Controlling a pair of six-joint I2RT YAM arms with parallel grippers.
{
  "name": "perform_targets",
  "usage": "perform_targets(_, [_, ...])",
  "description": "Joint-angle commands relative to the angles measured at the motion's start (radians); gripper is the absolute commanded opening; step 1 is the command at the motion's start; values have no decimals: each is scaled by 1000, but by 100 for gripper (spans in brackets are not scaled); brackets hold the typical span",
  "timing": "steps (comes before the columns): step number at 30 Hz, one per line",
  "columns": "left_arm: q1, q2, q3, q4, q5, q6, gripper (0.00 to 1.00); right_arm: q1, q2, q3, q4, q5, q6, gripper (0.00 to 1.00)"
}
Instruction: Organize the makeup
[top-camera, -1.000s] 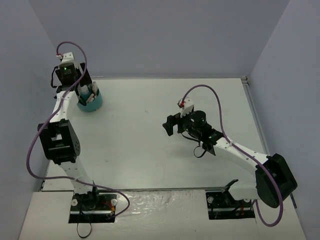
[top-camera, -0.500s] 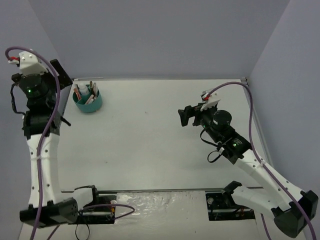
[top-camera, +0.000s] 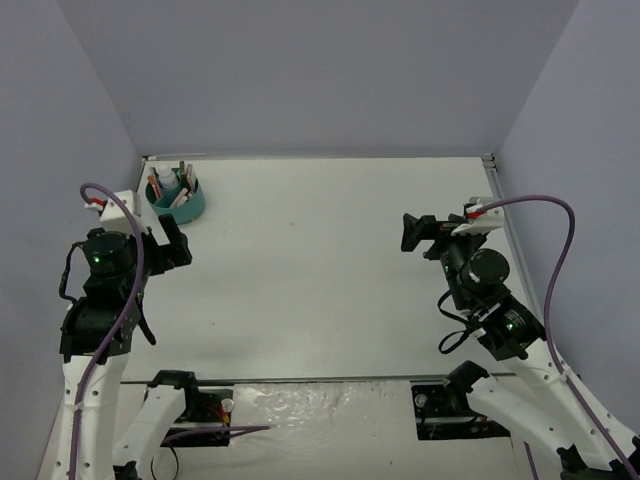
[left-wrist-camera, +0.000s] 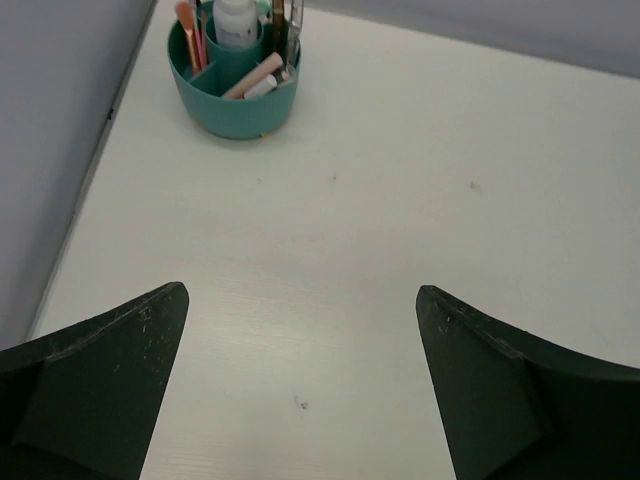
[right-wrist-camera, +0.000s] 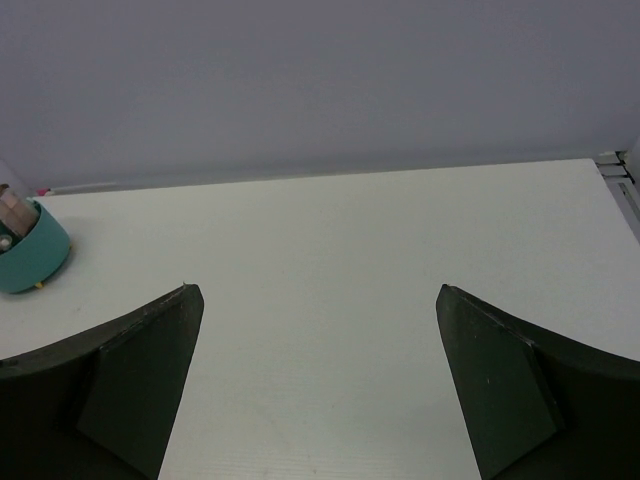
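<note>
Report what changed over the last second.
The left gripper moved away from the round teal divided tub and drew back toward its base. The right gripper retreated from mid-table to the right side. Both are open and empty. The tub stayed in the far-left corner, with the white bottle inside.

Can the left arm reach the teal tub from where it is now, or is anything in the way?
Probably yes. The left gripper is open and empty, facing the teal tub, and nothing lies between them. The tub sits close by, near the far left corner.
</note>
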Motion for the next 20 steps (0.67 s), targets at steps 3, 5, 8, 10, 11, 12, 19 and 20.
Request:
perform_targets(3, [-74, -84, -68, 13, -115, -5, 97, 8, 5, -8, 33, 106, 4, 100])
perform_targets(5, [-80, -98, -112, 40, -142, -12, 97, 10, 8, -8, 33, 107, 1, 100])
perform_targets(8, [-82, -99, -160, 78, -168, -14, 97, 10, 16, -3, 36, 111, -5, 100])
perform_targets(10, [-83, -95, -171, 87, -177, -14, 97, 10, 21, -2, 37, 112, -7, 100])
perform_targets(11, [-83, -94, -171, 92, -181, -11, 97, 10, 25, -2, 40, 113, -7, 100])
perform_targets(12, [-83, -94, -170, 92, -186, -8, 97, 10, 26, -2, 42, 114, -9, 100])
perform_targets(19, [-89, -81, -176, 96, -185, -7, 97, 10, 41, -9, 59, 106, -18, 100])
perform_targets(20, [-89, -78, -175, 96, -182, -8, 97, 10, 38, -12, 61, 105, -19, 100])
